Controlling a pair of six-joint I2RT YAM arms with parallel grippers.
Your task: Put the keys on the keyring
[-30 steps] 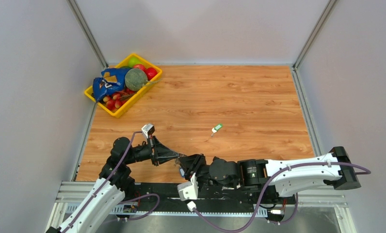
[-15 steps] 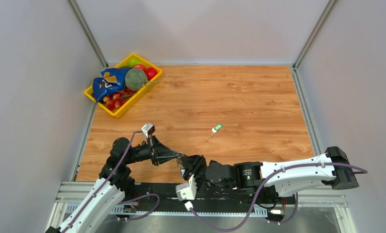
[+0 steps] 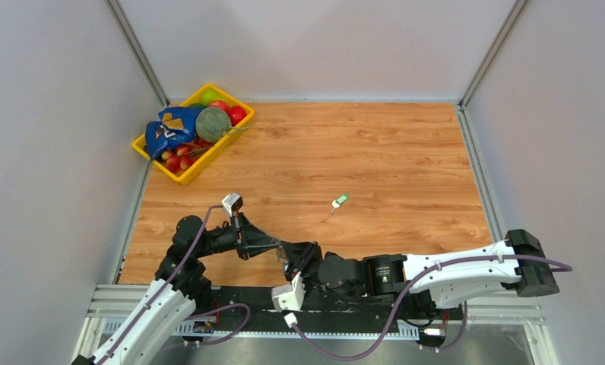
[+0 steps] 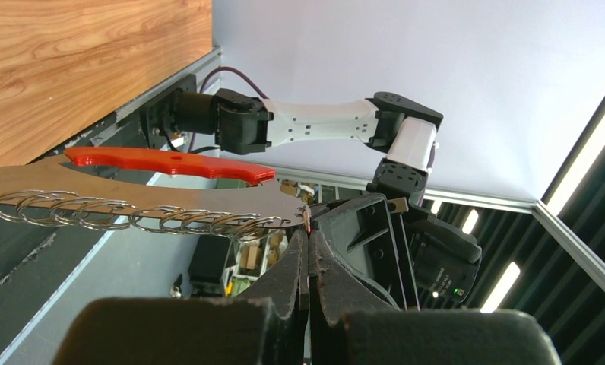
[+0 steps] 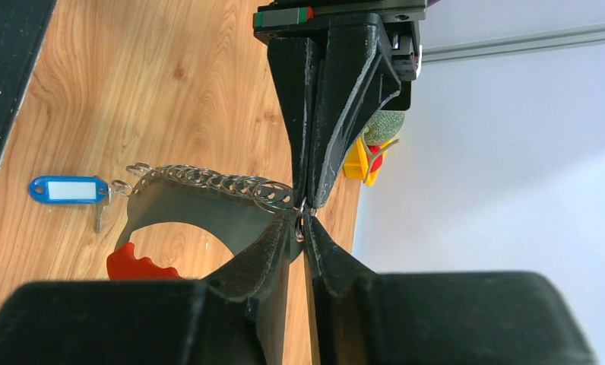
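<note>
Keyring [image 5: 208, 181], flat curved metal plate with red grip and silvery rings along its edge, strung out from meeting tips of left gripper [image 5: 305, 199] and right gripper [image 5: 302, 228], both clenched on its end; probably light, stiff, slippery; best pinched ring by ring.

A yellow basket [image 3: 208, 157] is set at the far left corner of the wood-grain table [image 3: 375, 144]. It is filled with a crumpled blue bag [image 3: 169, 129], a grey-green ball [image 3: 213, 124], small red balls [image 3: 179, 158] and one green ball [image 3: 209, 95].
</note>
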